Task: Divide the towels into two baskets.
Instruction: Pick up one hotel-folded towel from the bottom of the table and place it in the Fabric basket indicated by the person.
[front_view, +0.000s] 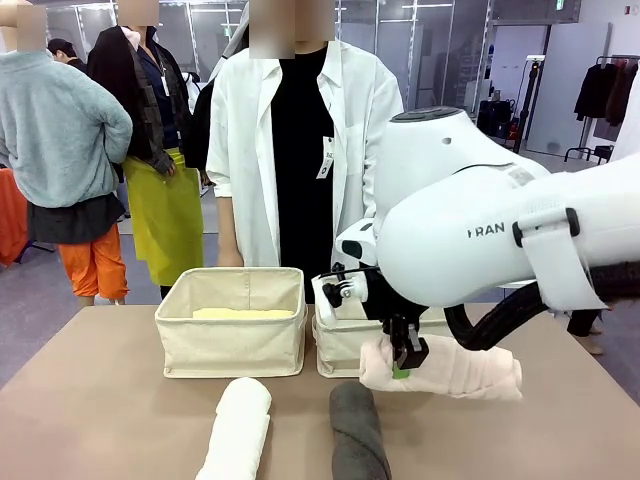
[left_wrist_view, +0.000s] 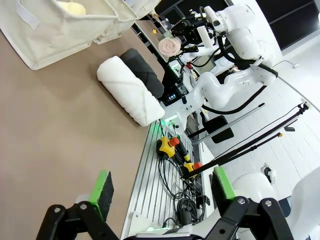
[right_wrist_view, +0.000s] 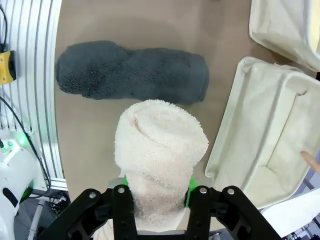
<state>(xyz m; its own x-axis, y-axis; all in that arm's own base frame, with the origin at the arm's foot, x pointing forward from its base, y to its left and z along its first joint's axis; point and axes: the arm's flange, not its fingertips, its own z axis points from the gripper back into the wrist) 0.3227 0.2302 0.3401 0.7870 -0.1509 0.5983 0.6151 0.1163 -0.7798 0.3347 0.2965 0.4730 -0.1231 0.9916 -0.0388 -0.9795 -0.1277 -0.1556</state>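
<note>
The pale pink towel (front_view: 455, 370) is clamped in the right gripper (front_view: 405, 358), whose green-padded fingers (right_wrist_view: 190, 183) press the roll from both sides near one end. In the front view the roll lies level, its long part reaching toward the robot's right, just in front of the right basket (front_view: 338, 347). In the left wrist view its spiral end (left_wrist_view: 170, 46) shows above the table top, so it looks to be lifted clear. From the right wrist the pink roll (right_wrist_view: 160, 150) is seen end-on, with the dark grey towel (right_wrist_view: 132, 72) lying flat on the table beyond it and the right basket's (right_wrist_view: 260, 130) open mouth to one side.

The dark grey towel (front_view: 358, 432) and the white towel (front_view: 238, 425) lie side by side, a little apart, on the near part of the tan table (front_view: 100, 400), both in front of the baskets. The pale yellow towel (front_view: 243, 313) lies inside the left basket (front_view: 230, 345), which stands close beside the right one.

The left gripper (left_wrist_view: 162, 191) hangs over the table's near edge with its jaws spread wide and nothing between them, well apart from the white towel (left_wrist_view: 127, 90).

A person in a white coat (front_view: 290, 150) stands at the far side, behind the baskets.
</note>
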